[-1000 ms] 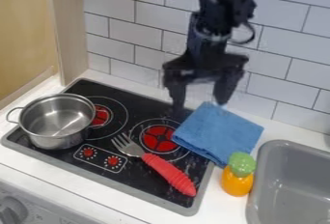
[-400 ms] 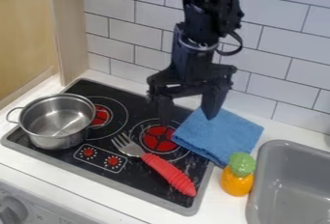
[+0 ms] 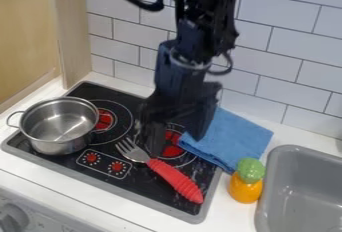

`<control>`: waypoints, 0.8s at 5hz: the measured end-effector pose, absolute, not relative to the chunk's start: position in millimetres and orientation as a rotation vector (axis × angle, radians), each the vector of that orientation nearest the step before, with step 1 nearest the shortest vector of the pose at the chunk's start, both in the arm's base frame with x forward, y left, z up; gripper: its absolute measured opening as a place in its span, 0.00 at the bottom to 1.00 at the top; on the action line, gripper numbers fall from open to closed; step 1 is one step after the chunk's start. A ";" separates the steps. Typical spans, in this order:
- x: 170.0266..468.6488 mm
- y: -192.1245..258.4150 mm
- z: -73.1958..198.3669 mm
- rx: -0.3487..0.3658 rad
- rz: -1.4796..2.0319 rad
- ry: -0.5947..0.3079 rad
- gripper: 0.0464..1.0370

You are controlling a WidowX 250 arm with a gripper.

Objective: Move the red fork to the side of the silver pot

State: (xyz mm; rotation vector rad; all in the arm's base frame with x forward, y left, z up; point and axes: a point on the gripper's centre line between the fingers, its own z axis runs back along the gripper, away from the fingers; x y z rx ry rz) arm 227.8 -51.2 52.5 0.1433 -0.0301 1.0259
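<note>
Black stovetop (image 3: 150, 186) carries nearly everything that matters. At its right lies the grey sink (image 3: 297, 148), and a folded blue cloth (image 3: 234, 138) overlaps the stovetop's back right corner. The silver pot (image 3: 59, 126) sits upright on the left; the gripper (image 3: 176, 145) hangs over the right-hand burner, its fingers spread apart with nothing between them. The red fork (image 3: 175, 180) lies slantwise on the front of the stovetop, tines towards the pot and handle pointing to the front right, well apart from the pot. Smallest is the orange toy with a green top (image 3: 246, 181), just beside the cloth.

The step in hand looks to be the approach for the grasp. The gripper seems slightly too far back, near the fork's neck, so I'd bring it forward over the upper handle before going low. The ribbed red part should give better purchase than the thin metal. Set one finger on each long side, squarely across the slant, and close only once both are down beside the handle — pinching from above could make it roll or skid. Keep the right finger off the cloth. Then lift just enough to clear the burner knobs and lay the fork flat beside the pot, tines kept from knocking its wall.
</note>
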 end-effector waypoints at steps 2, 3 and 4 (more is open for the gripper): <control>221.0 -40.8 28.8 0.146 1.119 0.000 0.96; 223.3 -41.1 15.3 0.122 1.136 -0.026 0.96; 225.9 -43.5 5.1 0.113 1.129 -0.020 0.96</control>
